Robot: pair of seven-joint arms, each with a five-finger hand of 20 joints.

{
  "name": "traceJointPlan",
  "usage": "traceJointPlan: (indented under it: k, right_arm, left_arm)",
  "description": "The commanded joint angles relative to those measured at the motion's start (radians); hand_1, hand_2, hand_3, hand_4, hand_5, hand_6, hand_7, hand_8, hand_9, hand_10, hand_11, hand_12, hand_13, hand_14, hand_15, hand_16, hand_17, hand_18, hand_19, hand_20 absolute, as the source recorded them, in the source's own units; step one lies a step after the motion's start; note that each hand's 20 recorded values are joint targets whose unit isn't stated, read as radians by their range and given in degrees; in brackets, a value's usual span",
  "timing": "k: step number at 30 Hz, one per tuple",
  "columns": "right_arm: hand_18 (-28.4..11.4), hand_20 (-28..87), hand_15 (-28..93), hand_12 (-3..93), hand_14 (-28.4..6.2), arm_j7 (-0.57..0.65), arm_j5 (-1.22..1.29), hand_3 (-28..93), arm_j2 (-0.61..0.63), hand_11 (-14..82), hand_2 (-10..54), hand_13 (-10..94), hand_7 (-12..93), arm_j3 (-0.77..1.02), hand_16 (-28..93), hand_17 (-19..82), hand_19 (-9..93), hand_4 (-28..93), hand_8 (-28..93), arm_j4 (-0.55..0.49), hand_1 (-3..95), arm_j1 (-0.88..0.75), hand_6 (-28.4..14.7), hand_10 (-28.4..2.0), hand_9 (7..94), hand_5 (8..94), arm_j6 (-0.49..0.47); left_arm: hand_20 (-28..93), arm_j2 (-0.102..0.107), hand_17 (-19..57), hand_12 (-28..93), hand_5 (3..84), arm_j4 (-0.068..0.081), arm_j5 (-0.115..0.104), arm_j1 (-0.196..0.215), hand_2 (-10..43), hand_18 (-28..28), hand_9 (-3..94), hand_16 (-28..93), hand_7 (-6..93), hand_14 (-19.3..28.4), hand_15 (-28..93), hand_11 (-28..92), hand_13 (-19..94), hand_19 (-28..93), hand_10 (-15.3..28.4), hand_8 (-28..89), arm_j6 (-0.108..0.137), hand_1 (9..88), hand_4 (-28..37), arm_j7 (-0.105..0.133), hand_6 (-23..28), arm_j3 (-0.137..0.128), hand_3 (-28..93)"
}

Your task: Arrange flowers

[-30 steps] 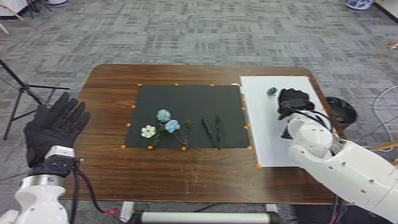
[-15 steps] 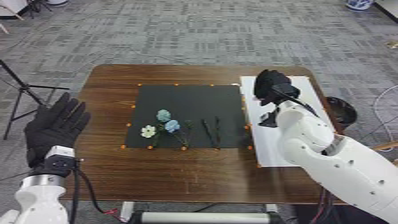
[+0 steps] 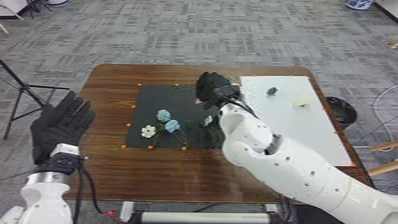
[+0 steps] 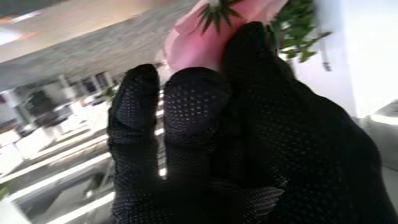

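Presently counted on the black mat (image 3: 167, 102): one white flower (image 3: 148, 131), two blue flowers (image 3: 172, 125). One pink flower (image 4: 193, 50) is pinched at the fingertips of the right hand (image 3: 213, 87), over the mat's far right part. Left of the mat, the left hand (image 3: 59, 129) is held open.

Patterned grey carpet (image 3: 213, 35) around a brown wooden worktop (image 3: 178, 172).
In the head view, the carpet carries broken rectangular blocks in lighter and darker grey; a black tripod (image 3: 25, 86) stands to the left of the worktop, a round black container (image 3: 353, 112) just beside its right edge, and pale wooden bars (image 3: 384, 169) farther right, while a blue-and-white vessel (image 3: 360, 4) sits at the far right; in the right wrist view, the room is tilted and blurred, with a smooth white surface (image 4: 360, 50) and bright diagonal strips (image 4: 75, 162).
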Motion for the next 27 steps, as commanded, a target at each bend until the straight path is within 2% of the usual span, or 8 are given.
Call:
traceJointPlan:
  k: [1,2,5,7,9,12,18,27]
  right_arm:
    - [-19.7,39,63,54.2,-4.0,-0.133,-0.039,70,-0.166,21.7,-9.5,72,47,0.057,45,37,78,-28,8,0.197,63.2,0.019,1.7,-8.2,77.5,68.6,-0.052]
    - [-19.7,39,63,53.9,-4.0,-0.135,-0.044,69,-0.175,21.7,-9.5,72,48,0.051,45,37,77,-28,8,0.214,63.4,0.02,1.6,-8.2,77.5,68.5,-0.052]
    - [-19.5,39,63,53.7,-4.0,-0.11,-0.045,69,-0.164,21.9,-9.5,72,48,0.032,45,37,77,-28,7,0.206,63.6,0.007,1.5,-8.2,77.3,68.3,-0.032]
    - [-19.5,39,63,53.5,-3.9,-0.039,-0.053,69,-0.116,22.0,-9.5,72,48,-0.02,44,37,77,-28,7,0.111,63.7,-0.012,1.5,-8.2,77.1,68.3,-0.006]
    - [-19.5,39,63,52.8,-3.8,-0.008,-0.066,68,-0.097,22.1,-9.5,72,48,-0.048,44,37,77,-28,7,0.074,63.8,-0.023,1.5,-8.1,77.1,68.0,-0.004]
    - [-19.4,39,63,52.2,-3.8,0.035,-0.07,68,-0.076,22.2,-9.5,72,49,-0.074,44,37,77,-28,6,0.036,63.7,-0.037,1.6,-8.0,77.0,67.6,-0.004]
    - [-19.4,38,62,51.2,-3.6,0.069,-0.075,67,-0.051,22.5,-9.5,72,49,-0.077,44,37,77,-28,6,-0.005,64.0,-0.061,1.7,-7.9,76.9,67.0,0.009]
    - [-19.3,38,62,51.0,-3.4,0.041,-0.083,67,-0.075,22.8,-9.5,72,50,-0.065,43,37,77,-28,5,0.026,64.3,-0.058,1.7,-7.8,76.8,66.9,0.019]
  left_arm:
    - [10,0.009,-7.5,10,40.3,0.187,0.013,-0.26,19.1,13.2,30.3,-2,7.5,14.3,19,17,23,31,15.1,-7,-0.002,26.5,-28.3,-0.07,9.2,0.106,69]
    - [10,0.01,-7.5,10,40.3,0.197,0.012,-0.267,19.1,13.2,30.3,-2,7.4,14.3,19,17,23,31,15.0,-7,-0.007,26.5,-28.3,-0.07,9.2,0.106,69]
    - [10,0.015,-7.5,10,40.4,0.177,0.012,-0.241,19.1,13.3,30.3,-2,7.5,14.4,19,17,23,31,15.1,-7,-0.006,26.5,-28.3,-0.058,9.2,0.101,69]
    - [10,0.008,-7.6,10,40.4,0.095,0.01,-0.134,19.1,13.3,30.4,-2,7.5,14.4,19,17,23,31,15.1,-7,-0.018,26.5,-28.3,-0.045,9.2,0.055,69]
    - [10,0.004,-7.6,10,40.6,0.057,0.008,-0.078,19.1,13.3,30.5,-2,7.6,14.5,20,18,23,31,15.3,-7,-0.025,26.5,-28.3,-0.037,9.2,0.035,69]
    - [10,0.001,-7.6,10,40.6,0.022,0.006,-0.026,19.1,13.3,30.5,-2,7.8,14.5,20,18,23,31,15.3,-7,-0.038,26.5,-28.3,-0.029,9.2,0.016,69]
    - [10,0.01,-7.7,10,40.8,-0.014,0.009,0.021,19.0,13.3,30.7,-2,8.2,14.6,21,19,23,32,15.7,-7,-0.047,26.5,-28.3,-0.018,9.2,-0.011,70]
    - [10,0.033,-7.6,9,40.8,0.003,0.027,-0.042,18.9,13.4,30.7,-4,8.3,13.3,20,19,23,32,15.5,-8,-0.055,26.4,-28.3,-0.028,9.3,0.006,70]
